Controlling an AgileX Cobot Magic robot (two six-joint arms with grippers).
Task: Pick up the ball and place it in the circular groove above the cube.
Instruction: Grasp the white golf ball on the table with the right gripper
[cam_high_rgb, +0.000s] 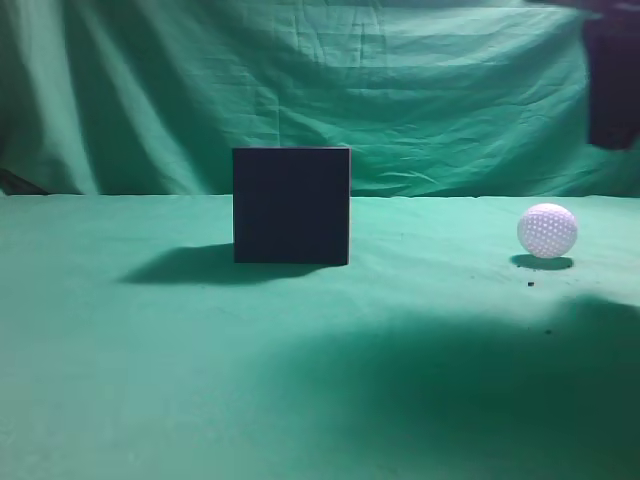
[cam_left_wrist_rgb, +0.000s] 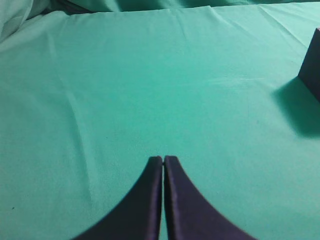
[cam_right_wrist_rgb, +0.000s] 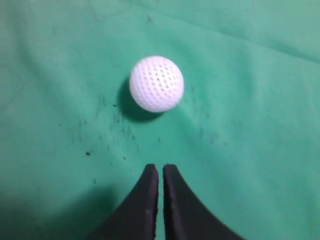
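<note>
In the right wrist view, the right gripper sits at the bottom centre of the frame, its jaws clenched with only a hairline slit between them and nothing held. Just beyond, in the upper middle of that frame, the ball rests on the green surface, clear of the jaws, with dark specks scattered on the cloth to its lower left.

In the left wrist view, the left gripper is likewise at the bottom centre, jaws clenched on nothing, over bare cloth; a corner of the cube shows at the right edge.

In the exterior view, the ball lies at the right of the frame, well apart from the cube, which stands upright at centre. A draped green backdrop hangs behind.
</note>
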